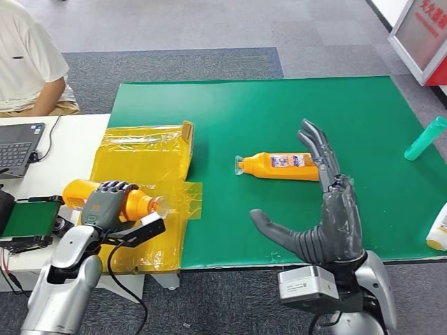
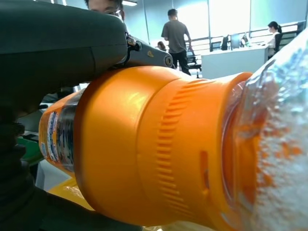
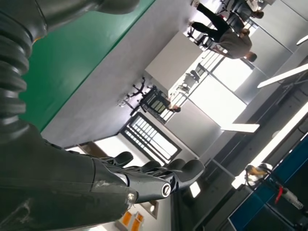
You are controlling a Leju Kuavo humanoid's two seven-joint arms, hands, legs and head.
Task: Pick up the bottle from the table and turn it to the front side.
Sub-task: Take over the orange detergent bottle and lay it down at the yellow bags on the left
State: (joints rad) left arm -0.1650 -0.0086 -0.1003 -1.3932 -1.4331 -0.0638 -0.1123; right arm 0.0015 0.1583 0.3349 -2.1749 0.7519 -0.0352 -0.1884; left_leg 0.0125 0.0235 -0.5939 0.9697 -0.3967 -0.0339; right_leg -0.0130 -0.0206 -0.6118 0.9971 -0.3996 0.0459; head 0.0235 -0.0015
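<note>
The left robot hand [image 1: 105, 202] grips an orange bottle [image 1: 129, 202] around its body and holds it lying sideways above a sheet of yellow plastic wrap [image 1: 142, 167] at the left end of the green surface [image 1: 337, 112]. The bottle's clear cap [image 1: 160, 205] points toward the middle of the surface. In the left wrist view the orange bottle [image 2: 145, 144] sits right in front of the camera, its ribbed shoulder and clear cap [image 2: 279, 139] close to the lens and part of its label [image 2: 54, 139] visible near the hand.

The right robot hand [image 1: 321, 209] is spread wide and holds nothing, thumb stretched to the left and fingers [image 1: 318, 153] reaching forward over the green surface. Its fingertips are high up, well clear of a second orange bottle [image 1: 279, 166], which lies on its side near the centre of the surface with its label up and its clear cap to the left.

A teal bottle [image 1: 426, 138] lies near the right edge, and a white bottle [image 1: 439, 230] with a yellow base sits at the front right corner. A person in a white shirt [image 1: 26, 59] sits at the far left behind a laptop [image 1: 18, 146] on a white desk [image 1: 68, 150].
</note>
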